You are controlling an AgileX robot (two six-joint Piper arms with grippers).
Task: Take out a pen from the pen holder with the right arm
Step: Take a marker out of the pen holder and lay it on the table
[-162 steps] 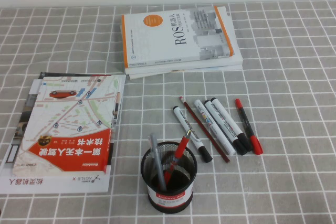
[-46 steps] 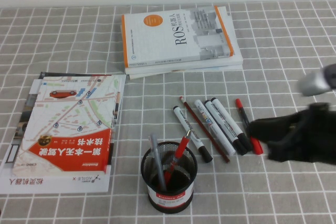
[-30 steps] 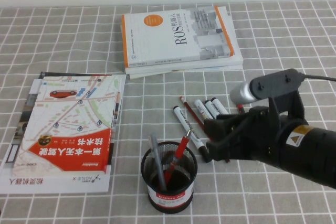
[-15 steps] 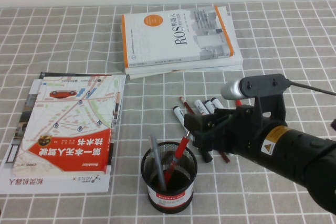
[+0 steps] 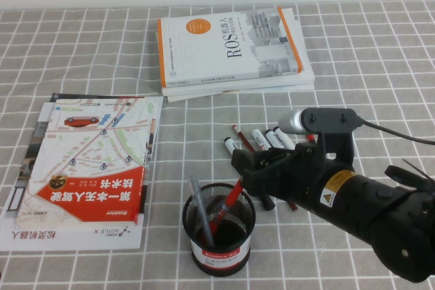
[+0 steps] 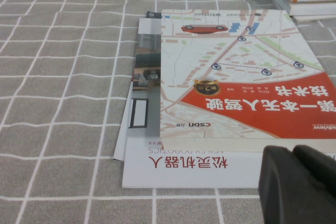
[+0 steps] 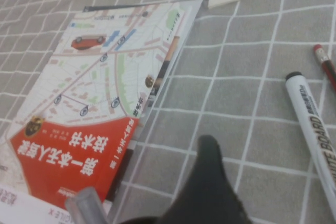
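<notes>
Leaning toward 1 o'clock, the red pen (image 5: 229,203) is stood in the black mesh pen holder (image 5: 219,249), which is placed at 6 o'clock on the checked cloth (image 5: 380,59). Its upper end rises clear of the rim. A grey pen (image 5: 199,210) is stood beside it, leaning toward 11 o'clock. Over the last second the right gripper (image 5: 245,172) has been brought in from 3 o'clock. It is now positioned just above the rim at 1 o'clock, jaws spread, nothing held. The approach is judged nearly complete; closing on the red pen is not yet done. Loose markers (image 5: 268,139) are partly covered by the arm. The left gripper (image 6: 296,182) is parked near the red-covered book (image 5: 95,168) at 9 o'clock, jaws together and empty.
</notes>
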